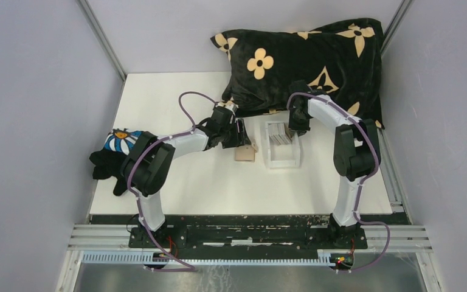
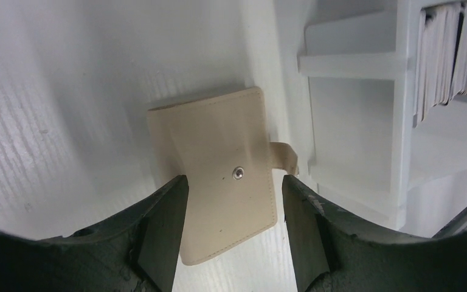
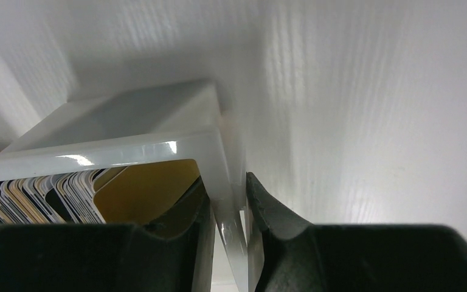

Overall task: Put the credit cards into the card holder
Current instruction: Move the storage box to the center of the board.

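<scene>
Straddling card holder [image 2: 219, 158]: left end effector [image 2: 234, 185]

Holder [image 1: 244, 152] lies flat on the table [image 1: 176, 91], just left of the box [image 1: 281, 158]. Cards [image 1: 280, 139] stand inside the box. Pillow [image 1: 304, 61] sits behind both, cloth [image 1: 118, 149] way over at the left edge.

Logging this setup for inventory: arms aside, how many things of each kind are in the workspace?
Card holder: 1
Stack of cards: 1 (single cards too tightly packed to count)
White divided box: 1
Black flowered pillow: 1
Black flowered cloth: 1
Total: 5
</scene>
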